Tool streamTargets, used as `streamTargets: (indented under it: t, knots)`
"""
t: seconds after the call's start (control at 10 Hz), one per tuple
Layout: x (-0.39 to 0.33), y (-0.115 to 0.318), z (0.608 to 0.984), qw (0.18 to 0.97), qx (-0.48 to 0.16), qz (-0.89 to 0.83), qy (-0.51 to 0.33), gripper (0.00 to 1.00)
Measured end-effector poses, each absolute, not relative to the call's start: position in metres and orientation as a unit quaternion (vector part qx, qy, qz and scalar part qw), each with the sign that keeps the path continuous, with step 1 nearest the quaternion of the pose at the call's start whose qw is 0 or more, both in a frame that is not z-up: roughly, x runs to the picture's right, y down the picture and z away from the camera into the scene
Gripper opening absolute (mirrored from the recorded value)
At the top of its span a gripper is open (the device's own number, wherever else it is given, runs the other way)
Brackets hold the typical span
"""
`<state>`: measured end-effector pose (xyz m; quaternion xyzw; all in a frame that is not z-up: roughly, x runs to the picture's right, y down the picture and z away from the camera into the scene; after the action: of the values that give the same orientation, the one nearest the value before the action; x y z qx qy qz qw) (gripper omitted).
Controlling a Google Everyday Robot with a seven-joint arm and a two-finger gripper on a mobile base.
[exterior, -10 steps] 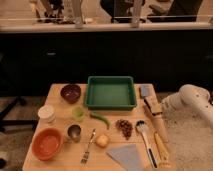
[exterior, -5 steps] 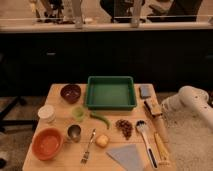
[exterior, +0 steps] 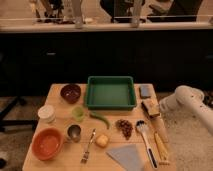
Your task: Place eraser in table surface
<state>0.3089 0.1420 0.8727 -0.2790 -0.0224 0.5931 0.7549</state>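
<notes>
- Table surface (exterior: 53,100) is filling the lower middle of the frame. The eraser (exterior: 145,91) is lying on it at the upper right, just beside the right wall of the green tray (exterior: 111,95) and near the table's right edge.
- Gripper (exterior: 151,107) is hanging low over the right side of the table, just below the eraser in the frame. It is closed, but I cannot tell whether it is touching the eraser.
- Risk: any sideways sweep from here is likely pushing the eraser off the near right edge, or jamming it against the tray wall.
- Risk: the white arm is reaching in from the right, so a low pull-back could be dragging the spoon (exterior: 145,140) along.
- Cloth (exterior: 125,156) is lying at the bottom centre, well apart from the eraser.
- Orange bowl (exterior: 47,143) is sitting lower left and brown bowl (exterior: 70,92) upper left, both out of the way.
- Fork (exterior: 88,146) and chili (exterior: 100,119) are crowding the centre, leaving little free wood except on the right strip.
</notes>
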Motion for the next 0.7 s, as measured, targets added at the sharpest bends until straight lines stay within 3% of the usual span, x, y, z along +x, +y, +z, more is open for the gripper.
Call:
streamTargets:
  t: [0.7]
  knots:
    - [0.3084,0.1457,0.8764,0.754,-0.296,0.587,-0.021,0.04]
